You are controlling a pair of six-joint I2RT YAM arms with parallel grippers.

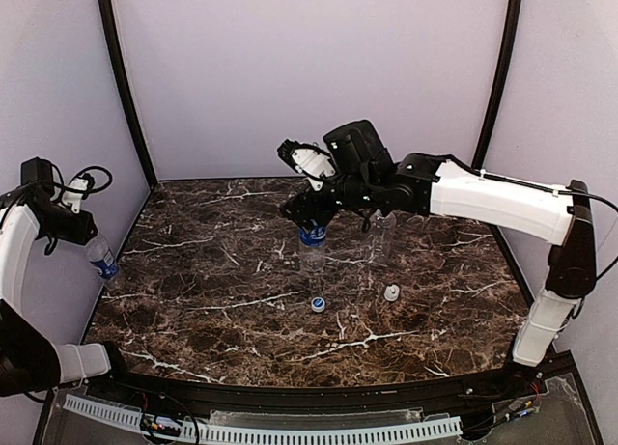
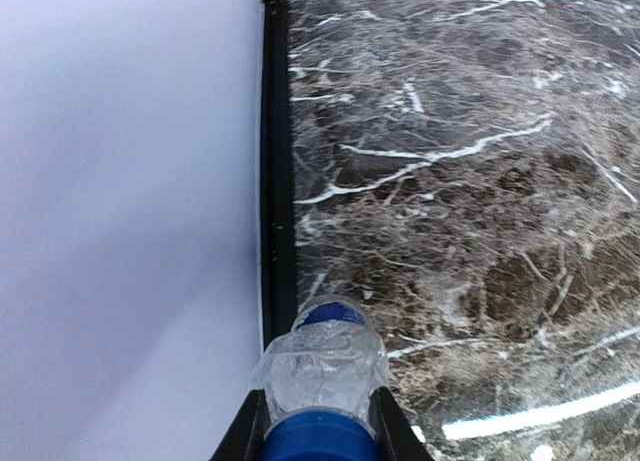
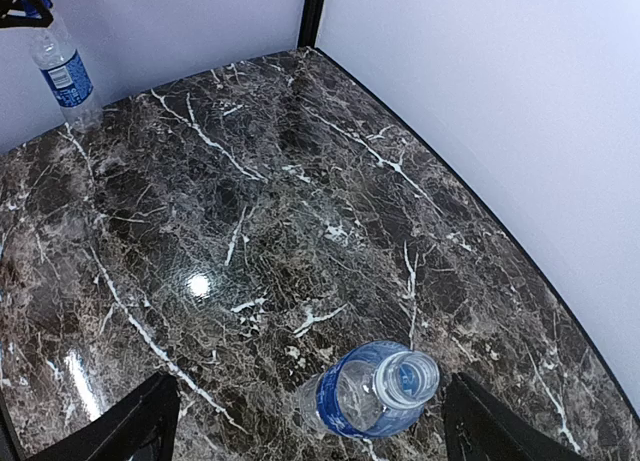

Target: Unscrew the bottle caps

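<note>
At the far left the left bottle (image 2: 320,371) is clamped by the left gripper (image 2: 320,436) at the table (image 1: 193,310) edge beside the wall (image 2: 120,231) — should the thin, crumpled plastic give, it could be dropped off the side (whether it is capped cannot be told). At the centre the uncapped middle bottle (image 3: 365,391) is straddled, untouched, by the wide-spread right gripper (image 3: 310,381), so a careless descent could topple it — no liquid is seen in it, nor in the plain bottle (image 1: 383,235) just right. A loose cap (image 1: 318,304) and a second cap (image 1: 391,292) lie nearer.
</note>
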